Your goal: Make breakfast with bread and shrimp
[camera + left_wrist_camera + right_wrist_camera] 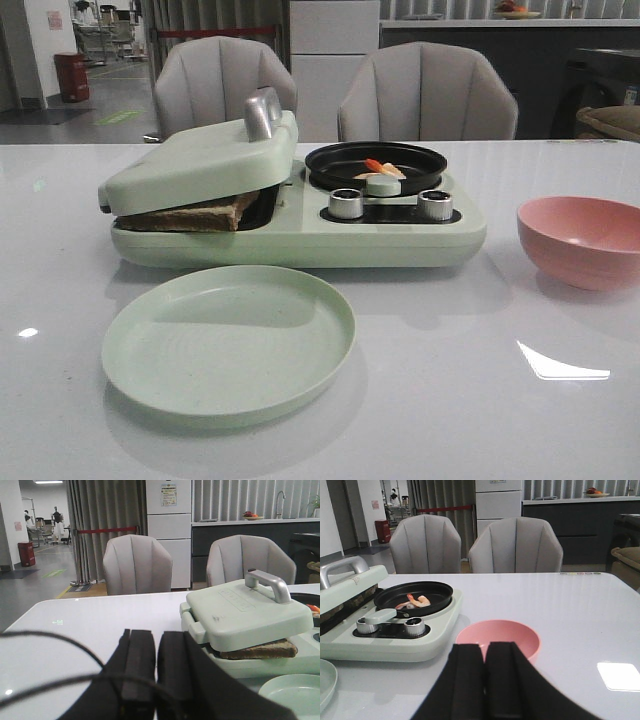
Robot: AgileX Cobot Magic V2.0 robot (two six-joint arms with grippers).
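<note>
The bread (190, 214) was clamped under the tilted lid (200, 160) on the cooker's left side; the shrimp (383, 169) lay in the black pan (375, 167) at right. Both the left gripper (156, 672) and right gripper (485, 672) were pressed together, empty, well apart from both foods.

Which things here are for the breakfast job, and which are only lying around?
For the job:
bread under the press lid
shrimp in the black pan
green plate
pink bowl

Lying around:
two chairs
</note>
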